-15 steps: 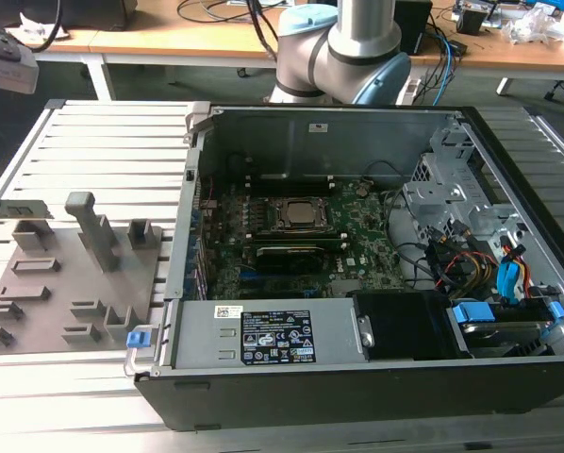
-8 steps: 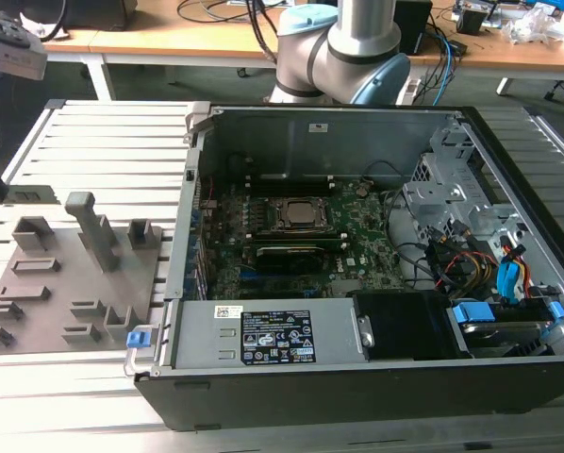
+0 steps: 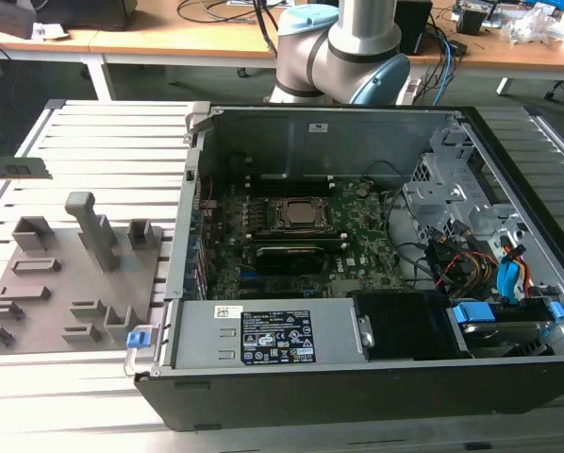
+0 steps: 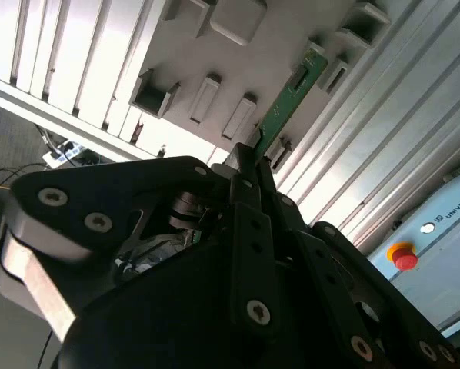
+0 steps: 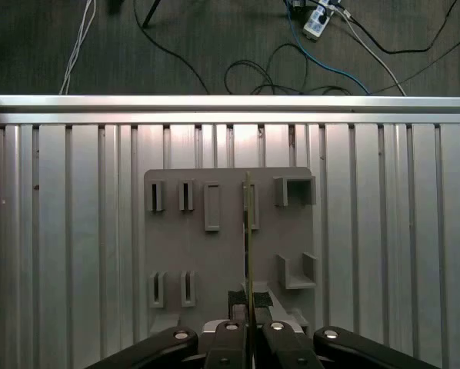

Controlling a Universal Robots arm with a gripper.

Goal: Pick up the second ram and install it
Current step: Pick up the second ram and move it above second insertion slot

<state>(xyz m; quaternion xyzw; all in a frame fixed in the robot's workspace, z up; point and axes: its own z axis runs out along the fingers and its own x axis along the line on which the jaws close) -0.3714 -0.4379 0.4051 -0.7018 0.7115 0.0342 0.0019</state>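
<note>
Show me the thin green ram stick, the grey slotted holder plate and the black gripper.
thin green ram stick (image 4: 289, 96), second wrist view, middle of its face.
grey slotted holder plate (image 5: 222, 261), first wrist view, bare flat surface.
black gripper (image 5: 248, 309), first wrist view, between its fingertips.

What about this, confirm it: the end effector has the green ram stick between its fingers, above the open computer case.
Not quite. The end effector does have the green ram stick between its fingers, but it is above the gray fixture plate, not the open computer case. The first wrist view shows the stick over that slotted plate.
</note>
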